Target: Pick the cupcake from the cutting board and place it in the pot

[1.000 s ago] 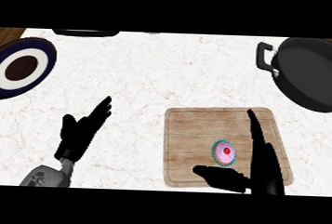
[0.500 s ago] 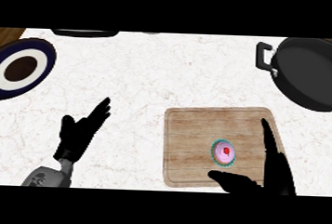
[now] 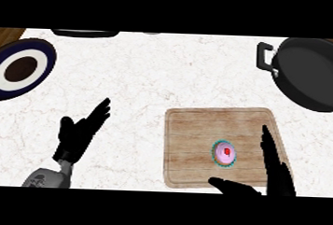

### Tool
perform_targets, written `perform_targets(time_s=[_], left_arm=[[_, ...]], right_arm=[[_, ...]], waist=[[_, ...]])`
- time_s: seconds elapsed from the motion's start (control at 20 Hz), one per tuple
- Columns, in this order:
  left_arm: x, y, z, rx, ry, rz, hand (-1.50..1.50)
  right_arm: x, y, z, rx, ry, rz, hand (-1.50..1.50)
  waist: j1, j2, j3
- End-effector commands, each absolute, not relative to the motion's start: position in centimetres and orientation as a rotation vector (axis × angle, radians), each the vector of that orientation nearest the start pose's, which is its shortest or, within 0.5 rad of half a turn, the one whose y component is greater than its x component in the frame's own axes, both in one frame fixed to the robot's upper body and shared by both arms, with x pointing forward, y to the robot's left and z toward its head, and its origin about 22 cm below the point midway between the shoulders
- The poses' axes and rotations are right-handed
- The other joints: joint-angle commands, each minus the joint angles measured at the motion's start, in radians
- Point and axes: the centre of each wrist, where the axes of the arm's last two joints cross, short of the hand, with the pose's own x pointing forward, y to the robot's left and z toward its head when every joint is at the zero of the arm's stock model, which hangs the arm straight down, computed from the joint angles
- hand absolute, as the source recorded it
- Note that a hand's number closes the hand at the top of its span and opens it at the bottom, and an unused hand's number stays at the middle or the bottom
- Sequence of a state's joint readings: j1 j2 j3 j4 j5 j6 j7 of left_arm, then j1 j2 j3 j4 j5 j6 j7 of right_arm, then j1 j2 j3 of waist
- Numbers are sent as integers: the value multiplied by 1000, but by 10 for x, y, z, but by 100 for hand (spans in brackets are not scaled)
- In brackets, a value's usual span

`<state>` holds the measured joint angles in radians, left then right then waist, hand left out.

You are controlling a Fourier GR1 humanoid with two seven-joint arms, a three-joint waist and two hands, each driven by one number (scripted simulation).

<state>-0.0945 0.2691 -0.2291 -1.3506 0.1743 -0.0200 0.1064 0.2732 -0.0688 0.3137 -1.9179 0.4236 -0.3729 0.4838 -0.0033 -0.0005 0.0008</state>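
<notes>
Moved: right hand (image 3: 277, 170) shifted lower and rightward over cutting board (image 3: 196, 134).
Pose: fingers straight, thumb spread apart, flanking cupcake (image 3: 224, 154).
Idle: left hand (image 3: 79, 135), open.

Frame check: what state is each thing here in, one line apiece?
cupcake: upright on the cutting board, not held.
cutting board: flat on the counter, carrying the cupcake.
pot: far right, nothing showing inside.
right hand: open, fingers right of the cupcake, thumb on its near side.
left hand: open, holding nothing, left of the board.
</notes>
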Motion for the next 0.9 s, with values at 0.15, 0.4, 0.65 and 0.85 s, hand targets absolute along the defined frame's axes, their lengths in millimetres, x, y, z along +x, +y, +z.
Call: perform_targets(time_s=[0.15, 0.4, 0.65, 0.85], left_arm=[[245, 250, -27, -61, -1276, -268, 0], [249, 249, -40, -49, -1287, -285, 0], [248, 226, -33, -53, -1279, -277, 0], [252, 244, -26, -59, -1292, -276, 0]], right_arm=[[165, -180, 12, -310, -1320, -70, -150], [182, -193, -7, -261, -1298, -129, -150], [178, -169, -69, -252, -1316, -115, -150], [201, -187, -62, -324, -1346, 38, 150]], waist=[[2, 0, -1], [2, 1, -1], [3, 1, 0], [5, 1, -1]])
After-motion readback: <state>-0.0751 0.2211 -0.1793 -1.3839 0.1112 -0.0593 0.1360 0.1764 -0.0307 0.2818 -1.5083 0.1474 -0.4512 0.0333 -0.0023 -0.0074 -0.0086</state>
